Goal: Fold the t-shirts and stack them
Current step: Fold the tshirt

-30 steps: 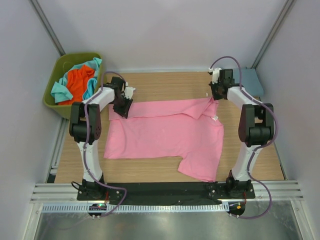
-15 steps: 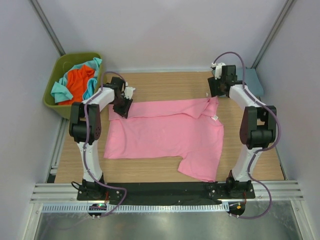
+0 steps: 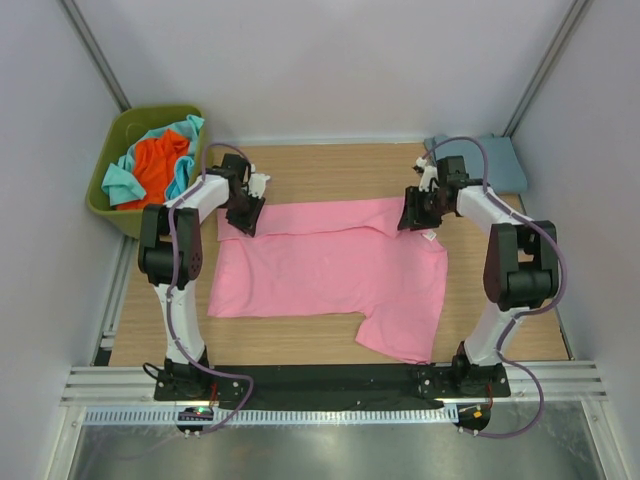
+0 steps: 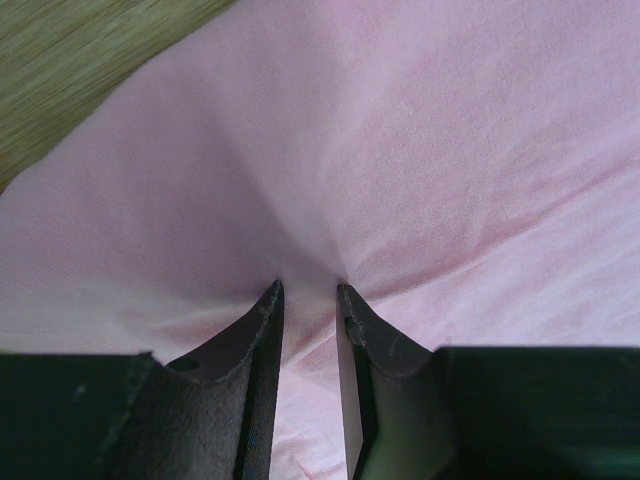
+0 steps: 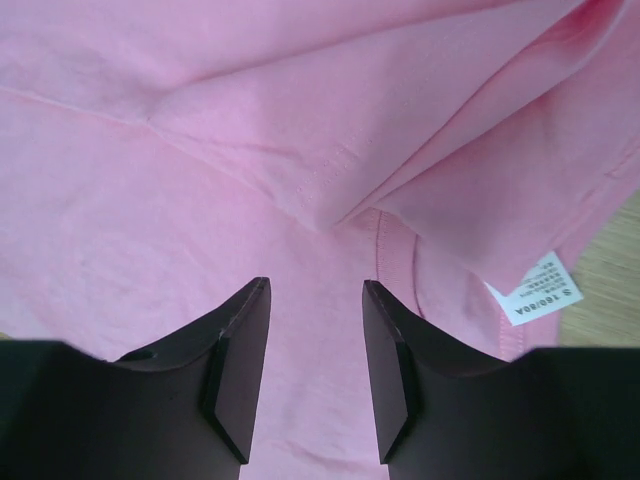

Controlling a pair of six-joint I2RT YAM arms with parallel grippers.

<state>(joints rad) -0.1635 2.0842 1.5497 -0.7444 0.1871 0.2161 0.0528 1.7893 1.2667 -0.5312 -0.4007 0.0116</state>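
Top view: the pink t-shirt (image 3: pixel 330 265) lies spread mid-tabletop (image 3: pixel 330 165). The left hand (image 3: pixel 245 212) sits at its far-left corner, the right hand (image 3: pixel 413 213) over the bunched collar end. Orange (image 3: pixel 160 165) and teal (image 3: pixel 118 185) shirts fill the bin (image 3: pixel 105 210), with a blue-grey one (image 3: pixel 500 165) at the far right.

Left wrist: only here do you see cloth puckering between near-closed fingers (image 4: pixel 262 340), but that hand rests on the pink shirt without gripping it. The fingers stand a little apart and could slip on a lift.

Right wrist: the jaws stand apart, holding nothing, above a doubled flap (image 5: pixel 330 190) beside the size label (image 5: pixel 537 293). The overhead hides part of those layers. Close here and it may catch one layer only, skewing the fold.
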